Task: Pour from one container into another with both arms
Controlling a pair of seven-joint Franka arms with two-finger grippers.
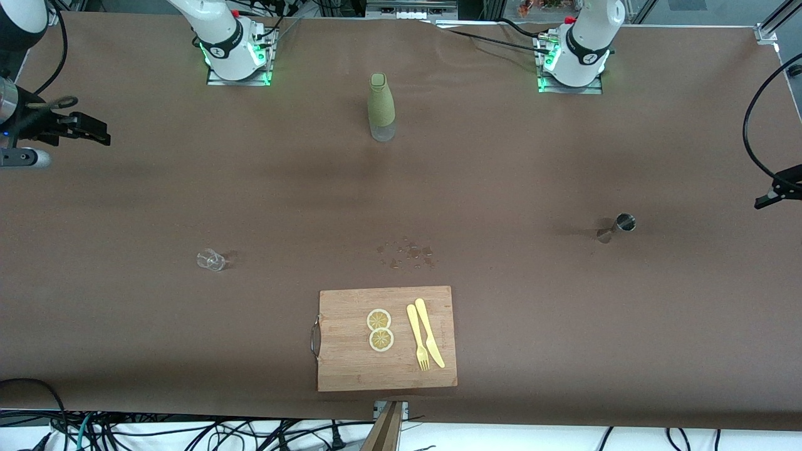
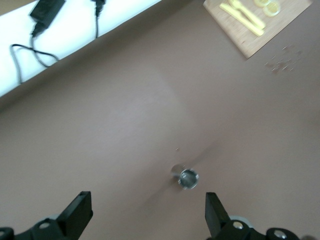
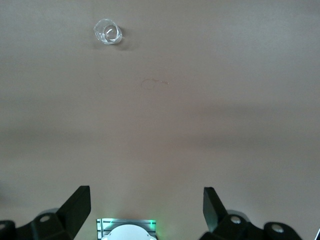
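A bottle (image 1: 381,106) in a green sleeve stands upright between the two arm bases. A small clear glass (image 1: 211,259) (image 3: 108,32) sits toward the right arm's end of the table. A metal jigger (image 1: 617,225) (image 2: 188,178) stands toward the left arm's end. My right gripper (image 1: 100,136) (image 3: 145,207) hangs open and empty over its end of the table, well apart from the glass. My left gripper (image 1: 769,199) (image 2: 146,217) is open and empty above the table's other end, with the jigger below it, closer to one finger.
A wooden cutting board (image 1: 351,369) (image 2: 250,42) near the front edge carries two lemon slices (image 1: 380,329), a yellow fork (image 1: 417,338) and a knife (image 1: 430,332). Water drops (image 1: 407,254) dot the cloth just above it. Cables (image 2: 30,50) lie off the table's edge.
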